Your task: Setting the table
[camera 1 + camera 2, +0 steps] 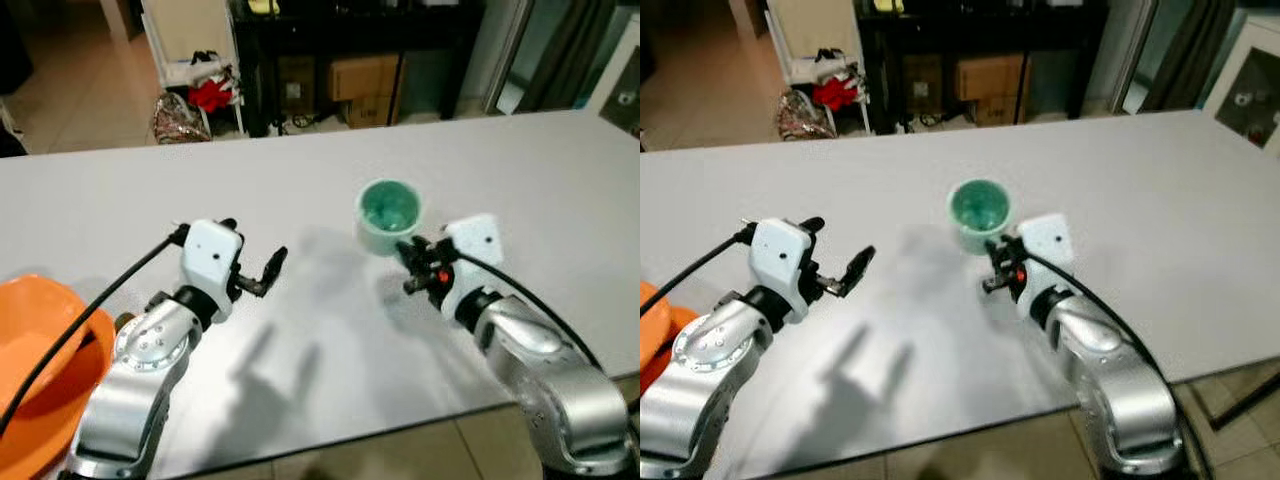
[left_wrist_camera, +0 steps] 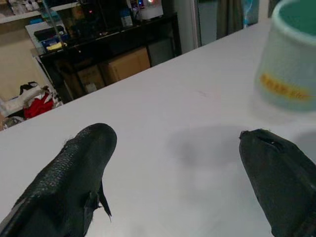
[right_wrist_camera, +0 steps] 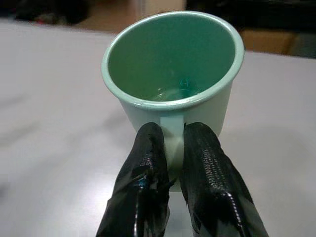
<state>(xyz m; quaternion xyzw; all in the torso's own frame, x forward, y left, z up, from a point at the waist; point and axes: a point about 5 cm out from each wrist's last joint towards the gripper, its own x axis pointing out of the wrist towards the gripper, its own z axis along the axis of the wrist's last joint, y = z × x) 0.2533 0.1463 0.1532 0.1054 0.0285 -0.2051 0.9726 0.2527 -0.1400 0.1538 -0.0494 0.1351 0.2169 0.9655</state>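
At the near left edge of the grey table (image 1: 300,180), at about eight o'clock from its middle, an orange bowl (image 1: 45,350) sits partly under my left arm. Just right of it my left gripper (image 1: 255,262) hovers above the bare tabletop with its two black fingers (image 2: 74,173) spread wide and nothing between them. Toward two o'clock from that gripper is held the pale green mug (image 1: 388,215), upright, near the table's centre, a yellow mark on its side seen in the left wrist view. My right gripper (image 3: 173,148) meets the mug from five o'clock, its fingers (image 3: 202,168) closed on the mug's handle (image 3: 171,138), one pad on each side. The mug's base is clear of the table and its inside looks empty apart from a faint sheen at the bottom. Beyond the far edge, at twelve o'clock, a dark shelf unit (image 1: 340,50) holds cardboard boxes (image 1: 365,78), with red cloth (image 1: 212,95) at eleven o'clock.
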